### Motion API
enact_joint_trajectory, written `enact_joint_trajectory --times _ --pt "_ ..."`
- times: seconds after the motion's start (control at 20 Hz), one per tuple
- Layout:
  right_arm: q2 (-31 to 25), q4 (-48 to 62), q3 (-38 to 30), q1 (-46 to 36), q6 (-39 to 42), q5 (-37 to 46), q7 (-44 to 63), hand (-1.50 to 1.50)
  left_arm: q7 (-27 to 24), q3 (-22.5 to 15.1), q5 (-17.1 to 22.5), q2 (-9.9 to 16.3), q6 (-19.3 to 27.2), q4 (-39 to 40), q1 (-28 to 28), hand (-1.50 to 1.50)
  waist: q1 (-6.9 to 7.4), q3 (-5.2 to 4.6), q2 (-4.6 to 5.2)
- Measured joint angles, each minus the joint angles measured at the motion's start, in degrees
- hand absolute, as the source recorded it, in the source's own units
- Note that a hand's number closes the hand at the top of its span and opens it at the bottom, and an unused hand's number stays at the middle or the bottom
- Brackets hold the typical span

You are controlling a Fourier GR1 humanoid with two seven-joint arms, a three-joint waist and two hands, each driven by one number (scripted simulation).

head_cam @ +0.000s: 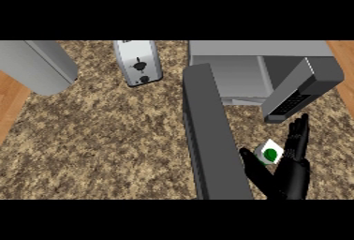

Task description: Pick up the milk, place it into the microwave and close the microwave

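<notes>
The milk (269, 153), a small white carton with a green circle, stands on the granite counter at the lower right, just right of the microwave's open door (211, 140). My right hand (291, 176) is beside it, open: the fingers point straight up along the carton's right side and the thumb reaches out under its left side. The carton sits in the gap between them; whether the hand touches it I cannot tell. The grey microwave (242, 75) stands behind with its cavity open. My left hand does not show.
The long dark door juts toward me through the middle of the counter. A silver toaster (139, 62) stands at the back, and a grey rounded appliance (36, 65) at the back left. The microwave's control panel (298, 93) stands just beyond the fingertips.
</notes>
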Motion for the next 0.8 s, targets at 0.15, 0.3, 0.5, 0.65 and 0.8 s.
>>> enact_joint_trajectory --times 0.15,0.3,0.5,0.65,0.8 --pt "0.1 4.5 -2.8 0.8 0.0 -4.4 -5.7 -1.50 0.1 0.2 -0.3 -0.6 -0.9 -0.7 0.5 -1.50 -0.04 0.08 0.12" --pt "-0.4 7.2 -5.3 3.5 1.3 -9.0 -12.0 -1.50 -0.3 0.2 -0.5 -1.7 -1.8 -1.4 2.0 -1.50 -0.11 0.12 0.19" --pt "-0.1 12.1 -7.9 5.1 3.1 -14.2 -19.2 -1.50 -0.6 1.3 0.1 -2.3 -3.3 -1.1 2.5 -1.50 -0.14 0.14 0.24" --pt "-0.4 15.5 -10.7 6.3 6.6 -18.2 -25.0 -1.50 0.4 2.5 0.7 -2.5 -4.1 -1.5 3.1 -1.50 -0.15 0.14 0.24" --pt "-0.1 20.3 -13.3 5.8 9.6 -21.8 -30.5 -1.50 0.4 3.9 1.1 -2.6 -4.8 -1.3 3.2 -1.50 -0.10 0.14 0.25"
